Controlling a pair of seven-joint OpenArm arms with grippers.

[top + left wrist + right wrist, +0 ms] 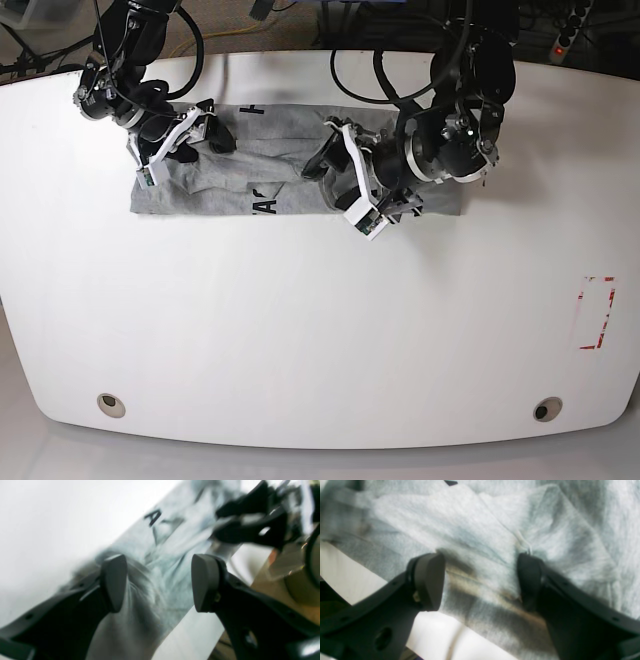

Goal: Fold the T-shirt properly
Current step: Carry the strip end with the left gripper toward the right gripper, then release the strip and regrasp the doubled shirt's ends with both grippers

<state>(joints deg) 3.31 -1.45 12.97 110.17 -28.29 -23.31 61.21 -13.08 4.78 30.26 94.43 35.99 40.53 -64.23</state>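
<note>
Lying as a long band across the far half of the white oval desk (320, 330), the heather-grey cotton T-shirt (270, 175) runs its long axis left to right in the base view, parallel to the desk's far edge. Black block lettering shows on it in two places, one letter near the far edge and a few more along the near edge. The cloth is rumpled and layered rather than flat, with creases gathered toward both ends.

Black cables loop over the far edge of the desk behind both arms. A red-outlined rectangle (597, 312) is marked on the desk well apart from the shirt, toward the base view's right, and two round metal fittings (111, 404) sit near the front edge.

Both arms reach in over the shirt. The right pincer (481, 580) stands wide above the end on the base view's left, its two dark pads apart with bunched grey fabric between and beneath them; nothing is clamped. The left pincer (158, 582) hangs over the shirt's middle part, its pads likewise spread, with creased fabric and a black letter seen through the gap. The left wrist view is blurred, so whether the pads touch the cloth cannot be told.
</note>
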